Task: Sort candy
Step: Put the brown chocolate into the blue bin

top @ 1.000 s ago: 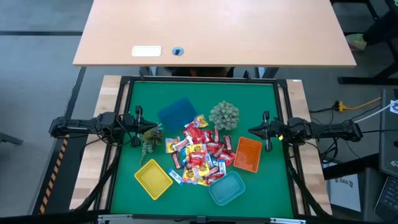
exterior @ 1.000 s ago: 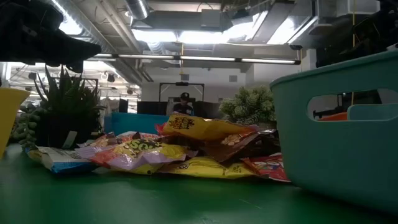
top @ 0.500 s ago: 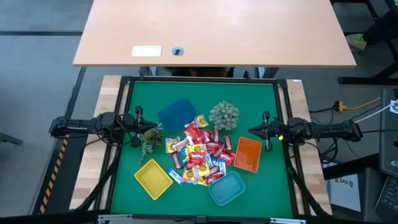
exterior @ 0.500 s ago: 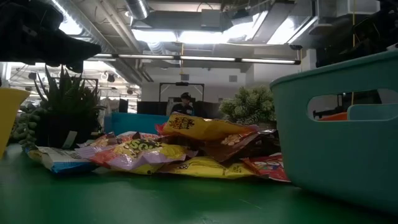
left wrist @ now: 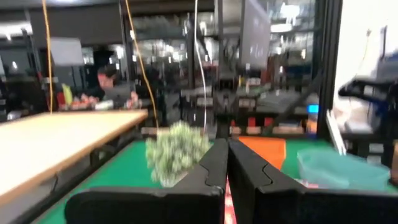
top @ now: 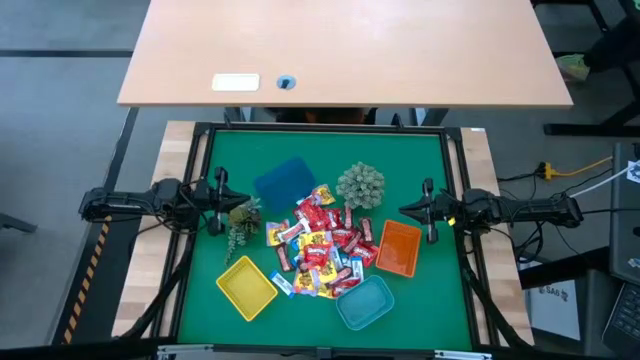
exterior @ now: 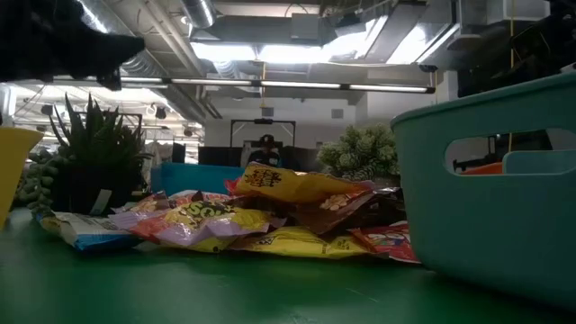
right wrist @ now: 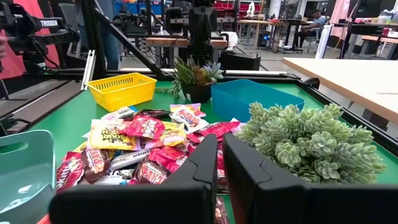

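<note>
The left gripper (top: 219, 188) hangs over the left edge of the green surface (top: 415, 295) with its jaws pressed together and nothing between them. The right gripper (top: 428, 211) is opposite, at the right edge, its jaws almost touching and likewise empty; in the right wrist view (right wrist: 219, 155) only a thin slit shows between them.

The candy (top: 318, 245) lies in one heap at the middle of the surface, between the two grippers and well apart from both. Around the heap stand a blue tray (top: 285, 180), a yellow tray (top: 246, 286), a teal tray (top: 365, 303) and an orange tray (top: 399, 248), the orange one just beside the right gripper. A pale green plant (top: 360, 186) sits beside the heap, and a darker one (top: 240, 222) near the left gripper.

Compared with a second ago, the left gripper has shifted slightly; the right gripper and the candy lie as before.
</note>
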You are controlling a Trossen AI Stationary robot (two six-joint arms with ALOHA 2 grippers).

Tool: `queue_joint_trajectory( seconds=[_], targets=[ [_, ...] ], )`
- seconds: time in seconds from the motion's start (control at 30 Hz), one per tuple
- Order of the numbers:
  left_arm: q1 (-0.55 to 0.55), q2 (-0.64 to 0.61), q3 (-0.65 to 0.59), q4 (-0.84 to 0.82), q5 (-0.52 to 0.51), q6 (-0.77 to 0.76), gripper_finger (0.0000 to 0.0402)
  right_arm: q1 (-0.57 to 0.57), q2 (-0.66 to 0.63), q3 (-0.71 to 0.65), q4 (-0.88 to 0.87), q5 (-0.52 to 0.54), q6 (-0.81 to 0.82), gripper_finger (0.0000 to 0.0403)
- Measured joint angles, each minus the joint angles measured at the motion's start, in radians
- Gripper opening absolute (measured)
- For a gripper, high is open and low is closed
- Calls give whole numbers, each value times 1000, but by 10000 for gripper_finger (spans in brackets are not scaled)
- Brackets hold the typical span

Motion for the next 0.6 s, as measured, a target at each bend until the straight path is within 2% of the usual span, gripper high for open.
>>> queue_joint_trajectory(
  seconds=[0.13, 0.23, 0.37, 0.6],
  targets=[
    [0, 0, 0, 59, -20, -14, 1, 0, 0, -2, 17, 1, 0, 28],
    [0, 9, 0, 80, -42, -81, 16, 0, 0, -2, 54, 0, 0, 28],
    [0, 40, 0, 179, -44, -163, 63, 0, 0, -2, 78, 1, 0, 28],
    [0, 169, 0, 360, -37, -186, 160, 0, 0, -2, 126, 1, 6, 28]
  ],
)
